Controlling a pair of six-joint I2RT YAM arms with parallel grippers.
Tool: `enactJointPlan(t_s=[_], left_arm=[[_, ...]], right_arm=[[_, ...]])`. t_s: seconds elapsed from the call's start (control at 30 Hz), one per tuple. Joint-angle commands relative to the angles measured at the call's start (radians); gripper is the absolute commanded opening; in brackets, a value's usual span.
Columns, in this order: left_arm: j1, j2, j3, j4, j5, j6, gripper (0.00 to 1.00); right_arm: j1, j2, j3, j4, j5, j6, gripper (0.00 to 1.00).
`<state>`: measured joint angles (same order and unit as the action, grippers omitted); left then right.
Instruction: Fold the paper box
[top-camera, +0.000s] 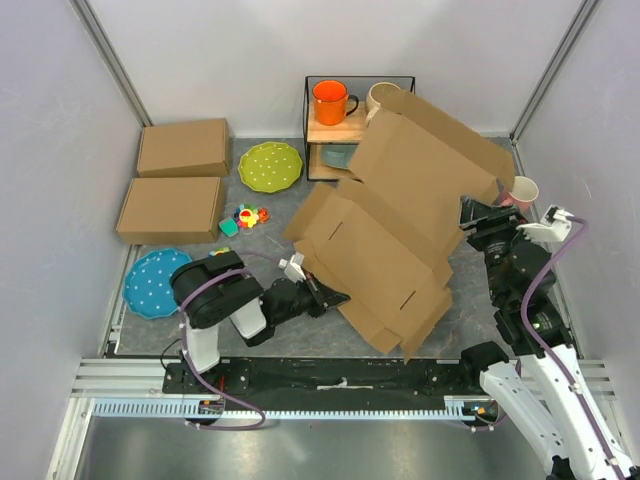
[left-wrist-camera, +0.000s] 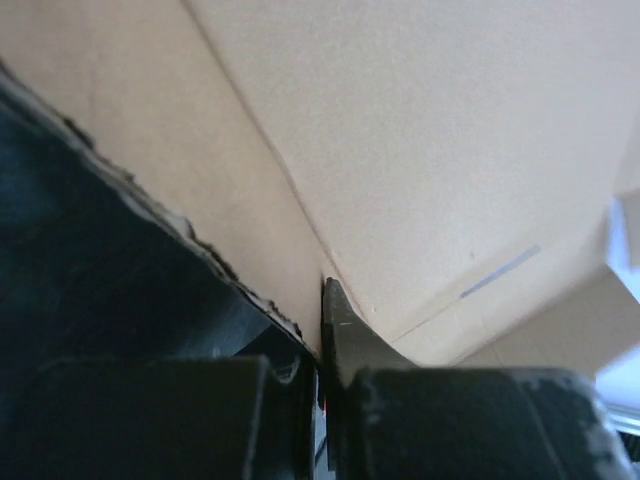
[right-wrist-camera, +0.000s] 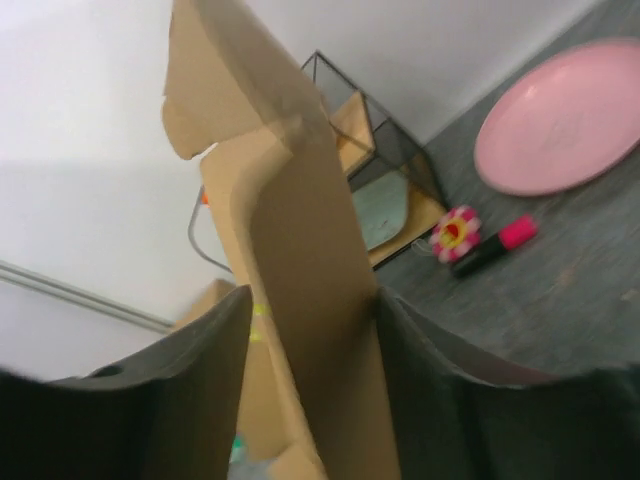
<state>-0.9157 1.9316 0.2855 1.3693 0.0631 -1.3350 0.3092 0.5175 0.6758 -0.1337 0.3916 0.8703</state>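
Note:
The paper box (top-camera: 400, 200) is a big brown cardboard sheet, partly folded and tilted up over the middle of the grey mat. My left gripper (top-camera: 338, 297) is at its lower left edge. In the left wrist view this gripper (left-wrist-camera: 322, 300) is shut on a panel edge of the paper box (left-wrist-camera: 450, 150). My right gripper (top-camera: 478, 212) is at the sheet's right side. Its wrist view shows an upright flap of the paper box (right-wrist-camera: 300, 250) standing between the parted jaws of the right gripper (right-wrist-camera: 312, 292). The flap lies against the right finger, with a gap to the left one.
Two ready-made brown boxes (top-camera: 183, 148) (top-camera: 170, 208) lie at the back left. A green plate (top-camera: 270, 165), a blue plate (top-camera: 152, 283) and small toys (top-camera: 248, 216) lie left of the sheet. A wire shelf with an orange mug (top-camera: 330, 102) stands behind it, a pink cup (top-camera: 522, 190) at right.

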Motion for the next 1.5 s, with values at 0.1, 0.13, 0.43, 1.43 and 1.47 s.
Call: enactJointPlan(t_s=[0.1,0.13,0.43,1.43,1.47], left_arm=[[-0.002,-0.504,0.016,-0.395,0.087,0.281,0.02],[-0.017,-0.569,0.068,-0.628,0.069,0.369,0.02],[-0.028,-0.977,0.491,-1.436,-0.109,0.725,0.02],[-0.345,-0.396,1.951,-2.692,-0.791,1.427,0.02],[-0.379,-0.382,1.963,-2.692,-0.919,1.453,0.02]], right_arm=[[0.005,-0.014,0.272,-0.194,0.099,-0.188,0.88],[0.005,-0.013,0.297,-0.257,0.121,-0.189,0.91],[0.005,-0.017,0.53,-0.512,0.164,-0.205,0.98],[0.048,-0.086,0.519,-0.408,-0.249,-0.582,0.98],[0.05,-0.091,0.515,-0.408,-0.228,-0.582,0.98]])
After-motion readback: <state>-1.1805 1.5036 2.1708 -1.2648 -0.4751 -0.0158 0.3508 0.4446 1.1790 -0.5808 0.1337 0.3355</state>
